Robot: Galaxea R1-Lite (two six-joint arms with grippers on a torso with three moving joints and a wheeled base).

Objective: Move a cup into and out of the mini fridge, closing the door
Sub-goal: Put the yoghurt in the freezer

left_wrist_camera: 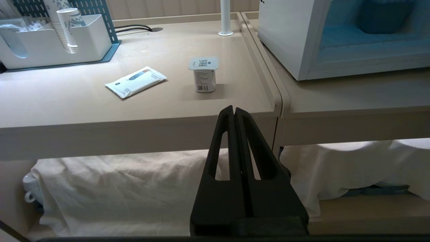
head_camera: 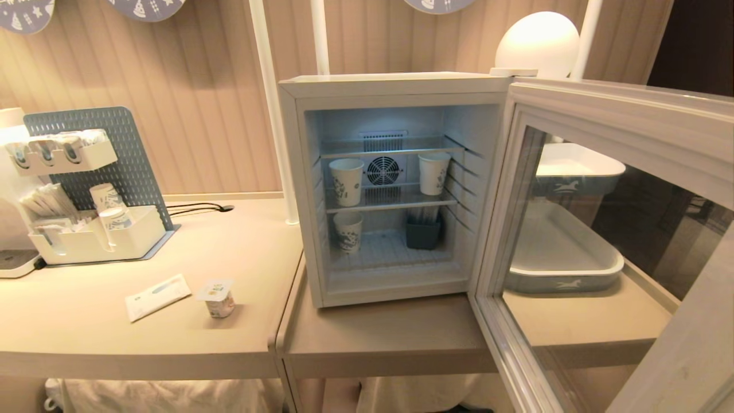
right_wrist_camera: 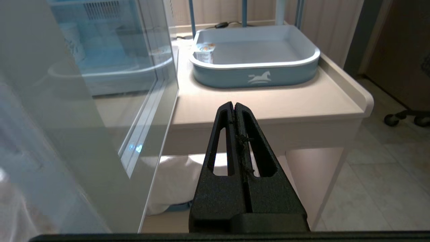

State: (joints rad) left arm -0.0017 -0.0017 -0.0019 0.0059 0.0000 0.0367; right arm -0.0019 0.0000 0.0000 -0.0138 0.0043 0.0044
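Standing wide open at right of the head frame: the door of the mini fridge. Sitting untouched lower left on the desk: the cup. Nothing done yet. Shown by wrist views only: left gripper and right gripper, jaws together, empty.

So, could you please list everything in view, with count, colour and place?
cup: one, white, on the left table.
sachet: one, white, left of the cup.
fridge: one, white, centre.
door: one, glass, swung open right.
paper cups: three in the fridge, white-blue.
bin: one, dark, fridge floor.
trays: two, blue-white, behind the door.
organiser: one, white, far left.
lamp: one, white, behind the fridge.
left gripper: black, shut, below the table edge.
right gripper: black, shut, beside the door.
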